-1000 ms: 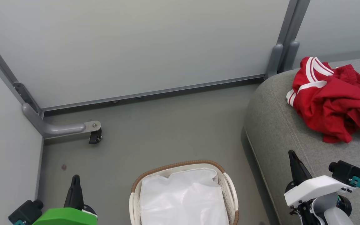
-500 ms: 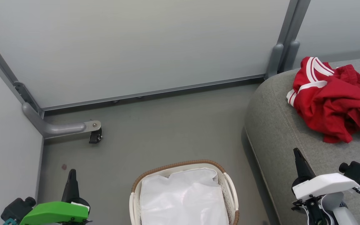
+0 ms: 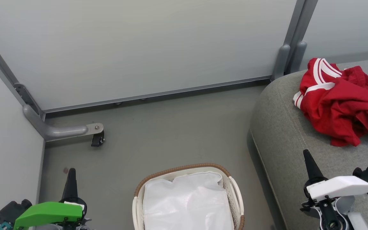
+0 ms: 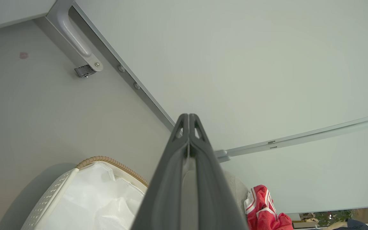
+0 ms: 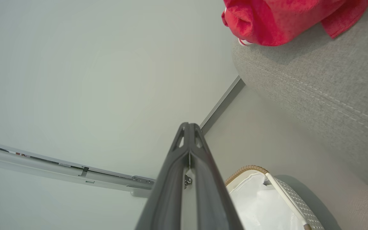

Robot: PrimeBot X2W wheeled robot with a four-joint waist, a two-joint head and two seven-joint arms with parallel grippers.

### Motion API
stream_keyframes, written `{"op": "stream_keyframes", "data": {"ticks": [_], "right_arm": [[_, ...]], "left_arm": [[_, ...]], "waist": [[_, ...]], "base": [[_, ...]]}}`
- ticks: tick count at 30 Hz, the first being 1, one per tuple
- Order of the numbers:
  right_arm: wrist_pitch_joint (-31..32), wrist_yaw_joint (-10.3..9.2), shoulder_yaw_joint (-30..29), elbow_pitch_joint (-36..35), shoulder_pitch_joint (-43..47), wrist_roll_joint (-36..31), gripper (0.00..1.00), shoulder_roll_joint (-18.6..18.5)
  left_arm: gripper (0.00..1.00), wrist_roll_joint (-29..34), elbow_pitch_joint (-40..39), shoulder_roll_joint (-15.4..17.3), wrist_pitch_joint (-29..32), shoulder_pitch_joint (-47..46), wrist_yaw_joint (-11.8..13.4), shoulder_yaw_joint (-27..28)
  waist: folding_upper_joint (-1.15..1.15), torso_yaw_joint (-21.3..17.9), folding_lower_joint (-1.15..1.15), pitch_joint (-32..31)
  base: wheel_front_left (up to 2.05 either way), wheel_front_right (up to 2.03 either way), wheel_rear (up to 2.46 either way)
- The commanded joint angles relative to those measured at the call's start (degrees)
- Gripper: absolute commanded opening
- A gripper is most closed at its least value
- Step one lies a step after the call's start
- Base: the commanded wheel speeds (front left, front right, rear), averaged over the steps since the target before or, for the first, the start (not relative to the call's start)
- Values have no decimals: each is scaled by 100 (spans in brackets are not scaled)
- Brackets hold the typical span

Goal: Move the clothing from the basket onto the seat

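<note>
— Clothing (image 3: pixel 340 105), where?
— Heaped red on the grey seat (image 3: pixel 286 137); the basket (image 3: pixel 184 168) holds its white liner (image 3: pixel 187 201).
— Handling?
— Light, limp, I'd judge. Pinch a raised fold near the striped trim.
— Pincers?
— Left gripper (image 3: pixel 71 174) and right gripper (image 3: pixel 308 156) are both pressed together, empty.

We log the red clothing (image 3: pixel 342 108) crumpled in one heap on the grey seat (image 3: pixel 283 137), its white stripes showing. The basket (image 3: pixel 184 168) stands upright beside the seat, white liner (image 3: pixel 187 204) exposed.
</note>
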Motion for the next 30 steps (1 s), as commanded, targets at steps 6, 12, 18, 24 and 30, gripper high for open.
{"op": "stream_keyframes", "data": {"ticks": [6, 12, 18, 24, 30], "right_arm": [[119, -4, -74, -124, 4, 466, 0, -36], [205, -4, -118, -165, 13, 816, 0, -38], [287, -4, -160, -209, 23, 1157, 0, -40], [373, -4, -199, -244, 32, 1471, 0, -42], [450, -4, -236, -279, 39, 1773, 0, -44]], "left_arm": [[0, -403, -104, 49, 121, -191, -10, 63], [0, -689, -128, 51, 213, -224, -11, 102], [0, -969, -153, 52, 295, -266, -12, 140], [0, -1223, -175, 53, 379, -283, -12, 171], [0, -1477, -196, 54, 458, -317, -13, 199]], "waist": [[0, 3, 0, 2], [0, 5, 0, 3], [0, 8, 0, 5], [0, 11, 0, 6], [0, 13, 0, 8]], "base": [[0, 0, 0], [0, 0, 0], [0, 0, 0], [0, 0, 0], [0, 0, 0]]}}
